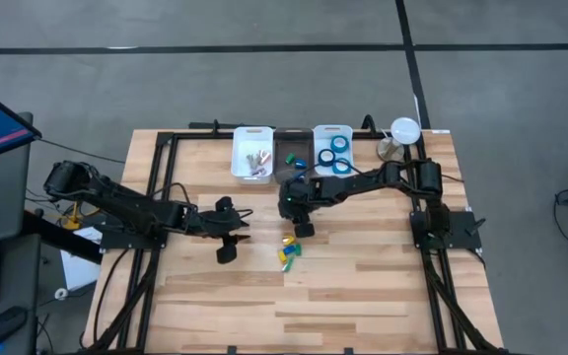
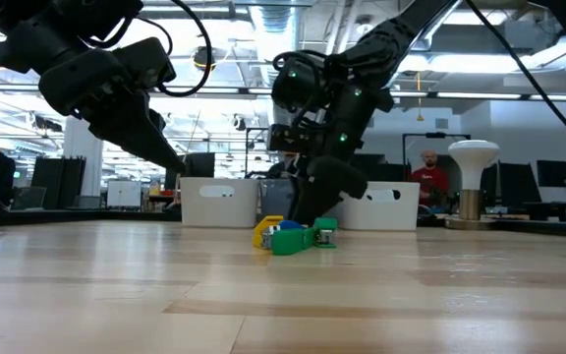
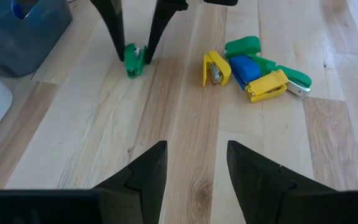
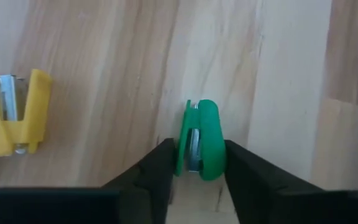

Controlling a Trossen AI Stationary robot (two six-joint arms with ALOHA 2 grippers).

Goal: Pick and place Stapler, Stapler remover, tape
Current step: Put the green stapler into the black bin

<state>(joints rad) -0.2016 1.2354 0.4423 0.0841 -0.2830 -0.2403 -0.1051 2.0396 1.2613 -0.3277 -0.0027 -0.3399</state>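
Observation:
A small green stapler (image 4: 201,138) lies on the wooden table (image 1: 363,286), apart from a pile of small green, blue and yellow pieces (image 1: 290,252) (image 3: 257,68). My right gripper (image 4: 197,177) (image 1: 304,225) is shut on that stapler, fingers pointing steeply down. A yellow piece with a metal insert (image 4: 11,112) lies just beside it. Blue tape rolls (image 1: 335,152) sit in the far white bin (image 1: 333,130). My left gripper (image 3: 194,177) (image 1: 231,235) hovers open to the left of the pile, with nothing between its fingers. My right gripper pinches the green stapler between its two fingers, one on each long side (image 4: 215,155), at the end nearest the wrist. The fingers (image 3: 157,31) come from above, slanting, and lie across the stapler. The stapler lies on the table.
Along the far edge stand a white bin (image 1: 252,153) with small items, a dark bin (image 1: 292,150) and the tape bin. A white lamp (image 1: 404,128) stands at the far right corner. Bare wood lies toward the near edge. People show in the room behind.

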